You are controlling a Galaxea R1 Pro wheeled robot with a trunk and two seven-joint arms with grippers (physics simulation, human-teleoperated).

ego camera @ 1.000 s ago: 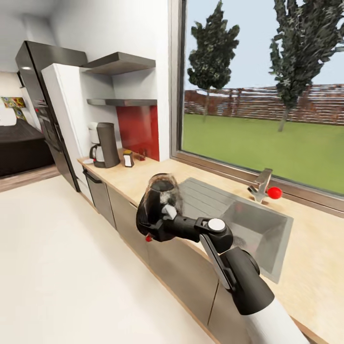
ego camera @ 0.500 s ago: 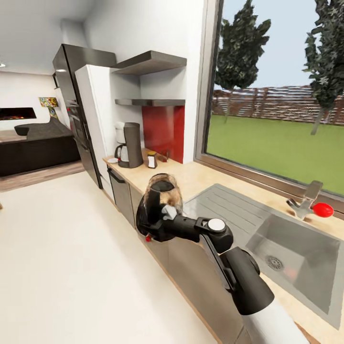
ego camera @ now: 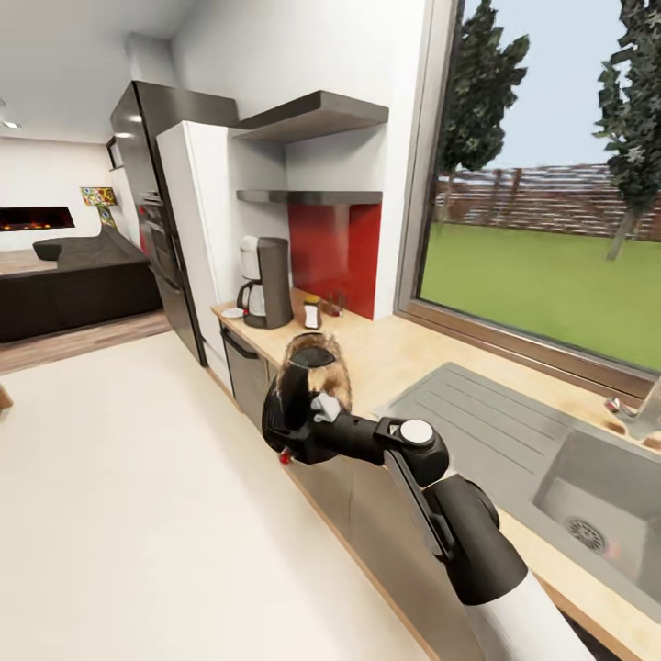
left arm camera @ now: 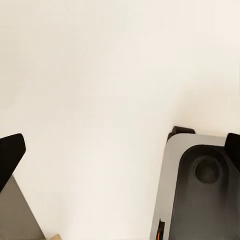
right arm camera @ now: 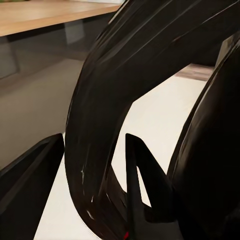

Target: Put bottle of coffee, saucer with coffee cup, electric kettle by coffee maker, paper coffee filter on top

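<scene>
My right gripper [ego camera: 301, 433] is shut on the black handle of the electric kettle [ego camera: 310, 381], which hangs upright off the front edge of the countertop [ego camera: 404, 353]. The right wrist view has that handle [right arm camera: 100, 120] clamped between the fingers [right arm camera: 35, 185]. Far along the counter stands the coffee maker [ego camera: 268, 296], and the bottle of coffee [ego camera: 312, 315] is just beside it. A small white dish [ego camera: 231, 313] lies on its other side. The kitchen shelf [ego camera: 312, 196] hangs above the red backsplash. My left gripper [left arm camera: 121, 150] is open over the pale floor.
A steel sink [ego camera: 588, 496] with a drainboard is set in the counter at the right, under a big window. A tall white cabinet [ego camera: 197, 229] and a dark fridge [ego camera: 151, 211] close the counter's far end. Pale open floor [ego camera: 138, 514] lies to the left.
The camera has moved: the coffee maker looks nearer and the sink has slid right. The kettle stays in my right gripper at the same spot.
</scene>
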